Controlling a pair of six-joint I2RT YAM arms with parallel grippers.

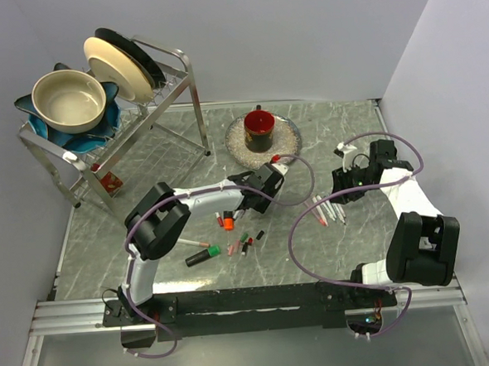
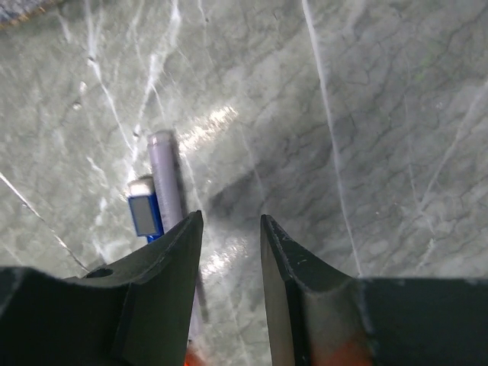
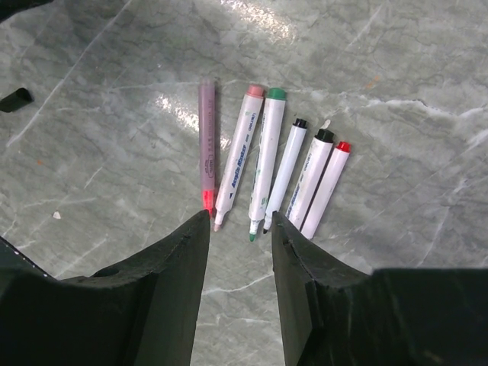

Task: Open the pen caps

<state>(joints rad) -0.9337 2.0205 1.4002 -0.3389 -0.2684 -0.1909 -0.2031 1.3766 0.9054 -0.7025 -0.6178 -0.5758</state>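
Six slim cylindrical pens (image 3: 265, 164) lie on veined marble (image 3: 396, 69), left fingers (image 2: 171, 282) and right fingers (image 3: 175, 282) narrowly parted.

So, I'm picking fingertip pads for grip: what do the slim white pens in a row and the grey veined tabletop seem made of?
Slim white pens: smooth plastic, probably, semi-gloss, with printed lettering. Grey veined tabletop: polished marble or marble-look laminate, cannot tell which; it throws bright glare patches.
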